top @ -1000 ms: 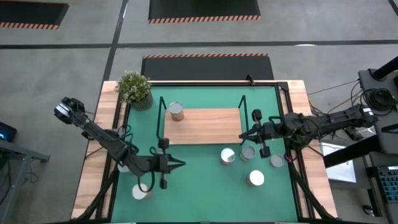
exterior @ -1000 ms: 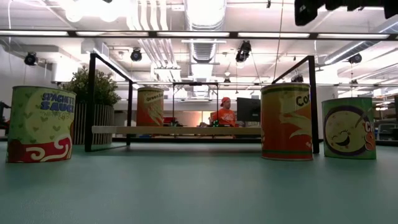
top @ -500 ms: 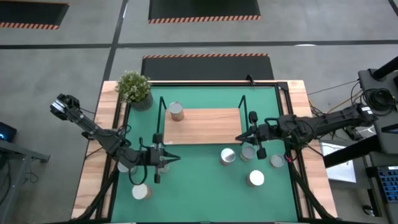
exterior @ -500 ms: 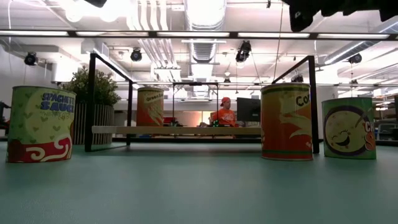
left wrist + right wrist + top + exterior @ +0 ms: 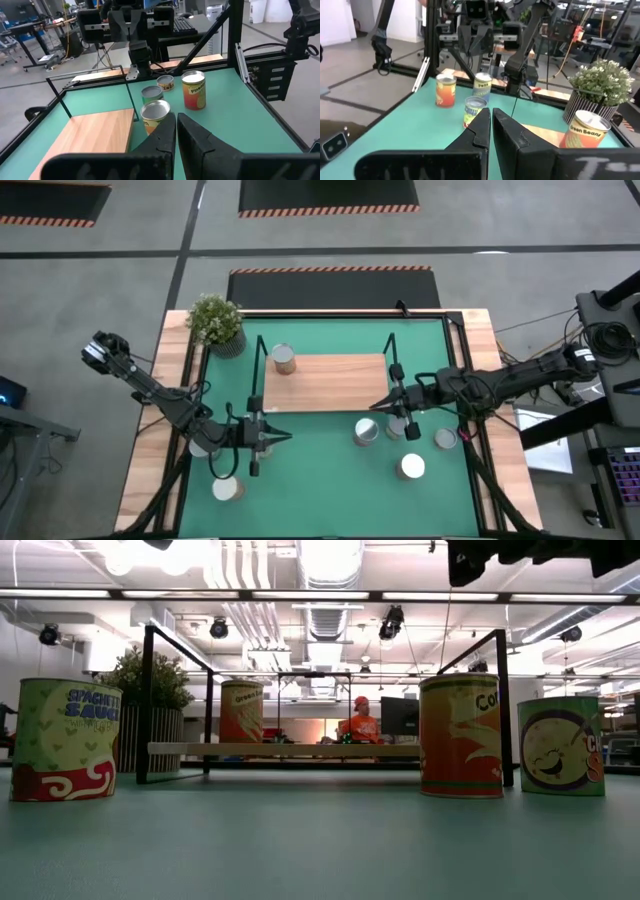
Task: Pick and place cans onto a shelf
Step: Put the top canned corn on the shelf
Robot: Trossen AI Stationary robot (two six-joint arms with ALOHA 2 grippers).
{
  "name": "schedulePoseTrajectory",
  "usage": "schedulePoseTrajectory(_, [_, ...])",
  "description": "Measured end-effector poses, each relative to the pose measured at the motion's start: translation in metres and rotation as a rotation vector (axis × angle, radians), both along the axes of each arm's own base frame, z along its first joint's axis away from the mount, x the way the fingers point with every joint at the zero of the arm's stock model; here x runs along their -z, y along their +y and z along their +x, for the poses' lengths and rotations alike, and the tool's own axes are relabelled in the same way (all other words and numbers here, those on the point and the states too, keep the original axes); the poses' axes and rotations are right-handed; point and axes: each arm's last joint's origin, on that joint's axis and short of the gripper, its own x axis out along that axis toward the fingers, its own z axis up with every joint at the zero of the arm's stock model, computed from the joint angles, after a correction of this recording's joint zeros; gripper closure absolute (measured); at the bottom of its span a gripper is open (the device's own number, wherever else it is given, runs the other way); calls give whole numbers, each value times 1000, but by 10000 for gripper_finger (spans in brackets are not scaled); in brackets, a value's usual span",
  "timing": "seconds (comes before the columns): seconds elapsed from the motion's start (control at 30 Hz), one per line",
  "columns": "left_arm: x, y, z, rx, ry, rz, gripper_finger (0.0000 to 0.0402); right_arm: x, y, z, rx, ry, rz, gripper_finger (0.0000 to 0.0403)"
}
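Note:
One can (image 5: 284, 358) stands on the far left corner of the shelf's wooden board (image 5: 325, 382). Several more cans stand on the green mat: two (image 5: 366, 431) (image 5: 410, 467) near the board's right end, one (image 5: 445, 439) farther right, one (image 5: 228, 488) nearer the near edge, three at the near left. My left gripper (image 5: 287, 435) is shut and empty, above the mat near the board's near left corner; its wrist view (image 5: 176, 120) looks toward the right-hand cans (image 5: 157, 112). My right gripper (image 5: 373, 407) is shut and empty, above the board's near right corner and over another can (image 5: 398, 425).
A potted plant (image 5: 218, 322) stands at the far left corner. The shelf's black wire posts (image 5: 261, 370) (image 5: 390, 360) rise at the board's ends. The low view shows three cans on the mat (image 5: 65, 740) (image 5: 461, 736) (image 5: 561, 745) and a person far behind.
My right gripper has gone toward the table's left, along the board's near right corner. My left gripper has shifted a little toward the far edge and then kept still. The cans have stayed in place.

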Motion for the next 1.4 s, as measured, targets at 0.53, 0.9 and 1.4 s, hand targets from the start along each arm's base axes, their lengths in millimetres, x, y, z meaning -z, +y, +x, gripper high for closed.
schedulePoseTrajectory(0.53, [0, 0, 0, 7, -1, 35, 402, 0, 10, 7, -42, -18, 43, 394])
schedulePoseTrajectory(0.9, [-20, -2, 3, 25, -40, 117, 402, -2, 46, -1, -213, -17, 28, 394])
schedulePoseTrajectory(1.4, [-21, -3, 4, 23, -39, 110, 402, 4, 79, 16, -145, 118, 36, 394])
